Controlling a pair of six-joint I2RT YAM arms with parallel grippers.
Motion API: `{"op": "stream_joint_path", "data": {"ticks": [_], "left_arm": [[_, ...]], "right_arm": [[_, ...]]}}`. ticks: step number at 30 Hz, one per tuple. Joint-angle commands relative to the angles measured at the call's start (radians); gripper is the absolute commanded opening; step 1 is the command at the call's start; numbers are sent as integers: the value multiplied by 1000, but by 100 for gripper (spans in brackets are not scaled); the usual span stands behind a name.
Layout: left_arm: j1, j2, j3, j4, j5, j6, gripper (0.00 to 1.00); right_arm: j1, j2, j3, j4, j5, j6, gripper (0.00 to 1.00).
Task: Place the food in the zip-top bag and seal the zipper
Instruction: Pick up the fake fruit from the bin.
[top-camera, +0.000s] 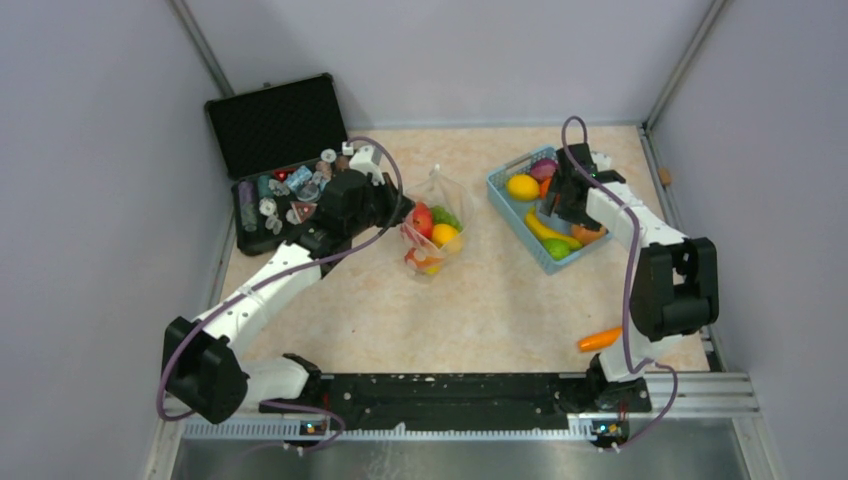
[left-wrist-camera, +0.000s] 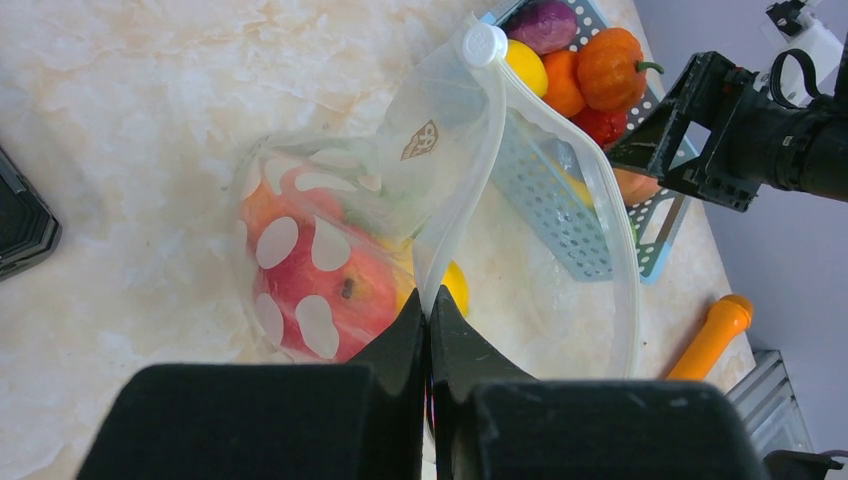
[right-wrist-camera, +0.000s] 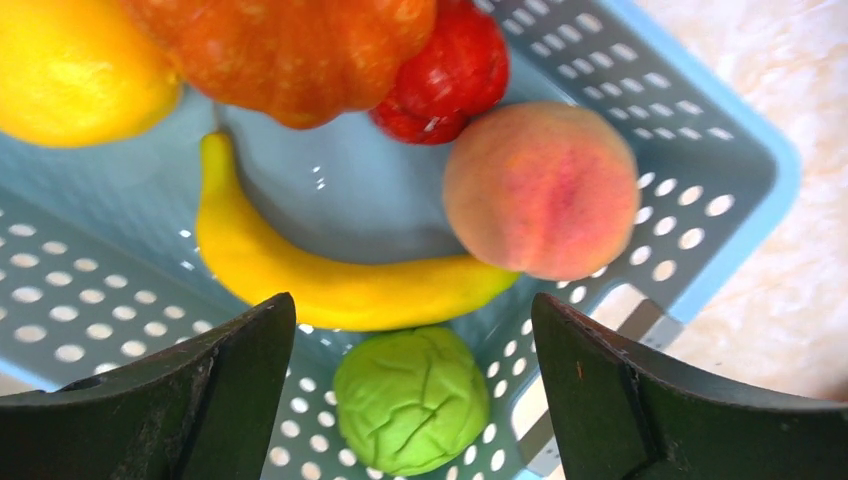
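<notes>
The zip-top bag (top-camera: 435, 232) stands at the table's middle, holding a red apple (left-wrist-camera: 320, 285), a green piece (top-camera: 446, 216) and a yellow piece (left-wrist-camera: 456, 287). My left gripper (left-wrist-camera: 428, 300) is shut on the bag's white zipper strip (left-wrist-camera: 468, 175) and holds the mouth open; in the top view the left gripper (top-camera: 398, 212) is at the bag's left side. My right gripper (right-wrist-camera: 412, 300) is open above the basket, over a banana (right-wrist-camera: 320, 280) and a green cabbage (right-wrist-camera: 410, 400), touching neither. A peach (right-wrist-camera: 540, 190), red pepper (right-wrist-camera: 440, 80), orange pumpkin (right-wrist-camera: 290, 50) and lemon (right-wrist-camera: 70, 70) lie beside them.
The light-blue basket (top-camera: 510, 212) sits right of the bag. An orange carrot (top-camera: 600, 339) lies on the table near the right arm's base. An open black case (top-camera: 280, 125) of small trinkets stands at the back left. Grey walls enclose the table.
</notes>
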Motion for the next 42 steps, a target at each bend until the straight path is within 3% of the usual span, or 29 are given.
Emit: {"op": "stream_joint_path", "data": {"ticks": [1, 14, 19, 26, 35, 42], "left_arm": [[4, -26, -6, 44, 26, 8, 0], [5, -60, -27, 37, 7, 11, 0], [5, -49, -18, 34, 13, 13, 0], [4, -35, -12, 43, 18, 11, 0], [4, -38, -9, 40, 17, 14, 0], [4, -42, -9, 35, 13, 13, 0]], "right_arm": [[2, -11, 35, 5, 152, -87, 88], [-1, 163, 115, 18, 349, -156, 90], [-1, 83, 66, 106, 222, -151, 90], [0, -208, -132, 462, -45, -181, 94], [-1, -82, -57, 481, -252, -137, 90], [13, -4, -33, 563, -311, -52, 87]]}}
